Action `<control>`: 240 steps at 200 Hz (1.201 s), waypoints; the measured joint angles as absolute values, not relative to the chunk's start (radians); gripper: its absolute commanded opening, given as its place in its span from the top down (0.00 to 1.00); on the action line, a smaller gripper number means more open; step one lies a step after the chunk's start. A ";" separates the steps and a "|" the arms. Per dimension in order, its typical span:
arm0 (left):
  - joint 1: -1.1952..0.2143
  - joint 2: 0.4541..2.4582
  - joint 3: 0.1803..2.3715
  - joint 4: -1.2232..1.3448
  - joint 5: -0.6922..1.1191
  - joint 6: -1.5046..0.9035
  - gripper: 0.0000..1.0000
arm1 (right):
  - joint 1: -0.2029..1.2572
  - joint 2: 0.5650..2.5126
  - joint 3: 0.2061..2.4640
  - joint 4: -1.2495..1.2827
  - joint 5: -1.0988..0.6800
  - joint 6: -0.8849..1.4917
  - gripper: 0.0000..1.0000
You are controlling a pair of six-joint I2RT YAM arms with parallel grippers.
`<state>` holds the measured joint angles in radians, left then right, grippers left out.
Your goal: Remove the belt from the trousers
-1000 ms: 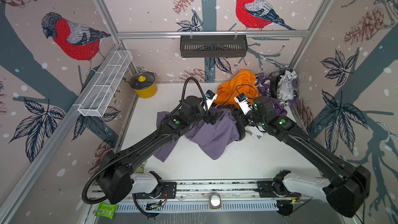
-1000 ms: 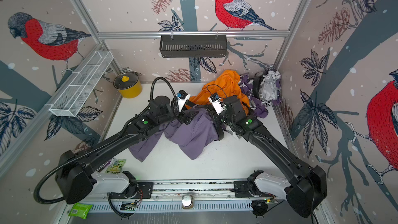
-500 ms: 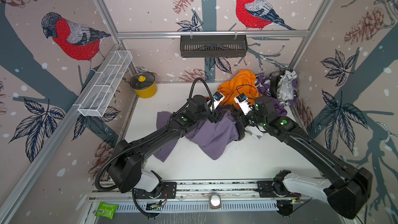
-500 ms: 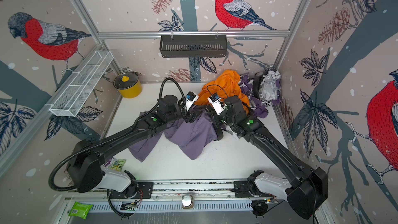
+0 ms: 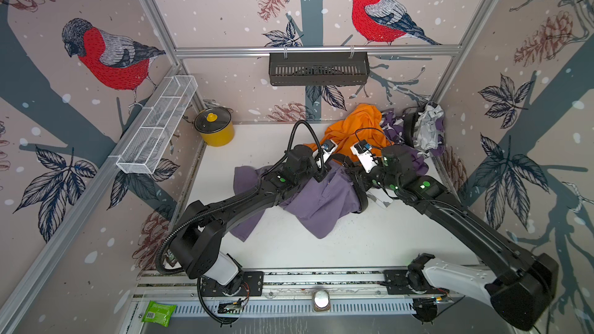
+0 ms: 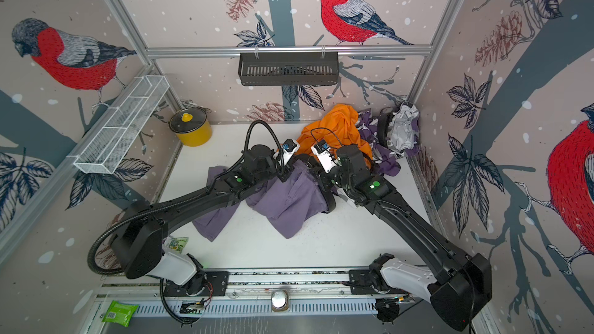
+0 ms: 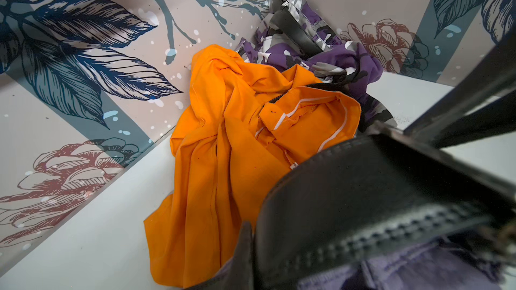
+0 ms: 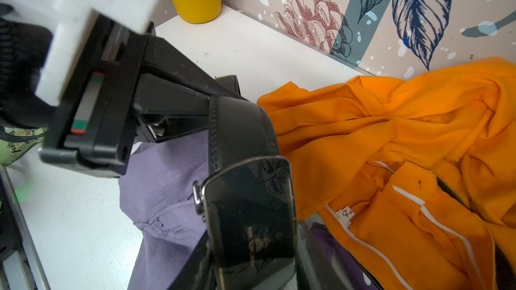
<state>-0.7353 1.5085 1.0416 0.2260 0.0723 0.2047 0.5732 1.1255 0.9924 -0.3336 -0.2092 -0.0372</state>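
Observation:
Purple trousers lie crumpled mid-table, and a black belt runs round their waistband. Both grippers meet at the far end of the waistband. My left gripper is shut on the belt strap. In the right wrist view its fingers clamp the strap just beyond the buckle. My right gripper is shut on the glossy black buckle, with purple cloth hanging beside it.
An orange garment is heaped just behind the grippers, and a purple camouflage garment with its own black belt fills the back right corner. A yellow pot stands back left. A white wire basket and a black basket hang on the walls.
My left gripper has moved right along the waistband towards the right gripper and has shut on the belt strap. The right arm has stayed still.

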 measured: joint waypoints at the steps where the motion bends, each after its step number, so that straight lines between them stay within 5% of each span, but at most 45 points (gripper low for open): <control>1: -0.735 1.507 1.041 0.226 0.072 0.204 1.00 | 0.573 1.127 0.992 -0.332 -0.210 -0.037 0.92; 20: -0.735 1.480 1.019 0.224 0.052 0.179 1.00 | 0.573 1.150 0.981 -0.308 -0.237 -0.037 0.87; 73: -0.731 1.430 0.975 0.130 0.011 0.079 1.00 | 0.564 1.221 0.947 -0.255 -0.283 -0.044 0.30; 132: -0.730 1.399 0.966 0.032 -0.022 -0.036 1.00 | 0.595 1.169 0.878 -0.215 -0.271 -0.035 0.00; 240: -0.730 1.360 0.953 0.002 -0.023 -0.080 1.00 | 0.625 1.349 1.068 -0.202 -0.210 -0.115 0.00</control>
<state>-0.7296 1.3602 0.9531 0.0017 -0.0231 -0.0795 0.6254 1.3495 1.0676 -0.2024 -0.2104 -0.1146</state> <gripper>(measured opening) 0.091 0.995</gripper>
